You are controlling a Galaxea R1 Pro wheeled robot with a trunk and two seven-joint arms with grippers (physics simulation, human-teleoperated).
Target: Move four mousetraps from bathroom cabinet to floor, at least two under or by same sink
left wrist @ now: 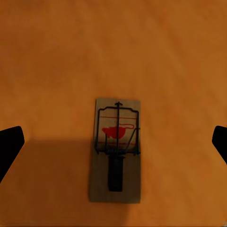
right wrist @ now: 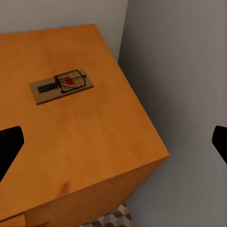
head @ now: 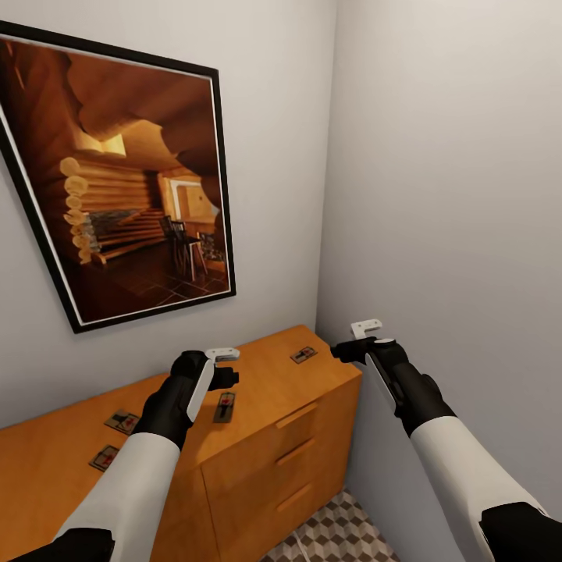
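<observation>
Mousetrap (left wrist: pixel 116 150) lies flat lengthwise between the wide-open left gripper (left wrist: pixel 113 144) fingers, on the orange cabinet (head: pixel 257 437) top in a grey-walled corner.

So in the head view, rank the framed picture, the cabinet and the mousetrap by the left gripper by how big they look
1. Framed picture, largest.
2. Cabinet, though cut off by the frame edge and partly behind the left arm, so the ranking is unsure.
3. Mousetrap beside the left gripper, smallest by far.

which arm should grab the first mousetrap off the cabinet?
Left, probably. The left gripper hangs open right above a mousetrap, which sits centred between its fingers. The right gripper is open too, but its nearest trap lies off to one side.
</observation>
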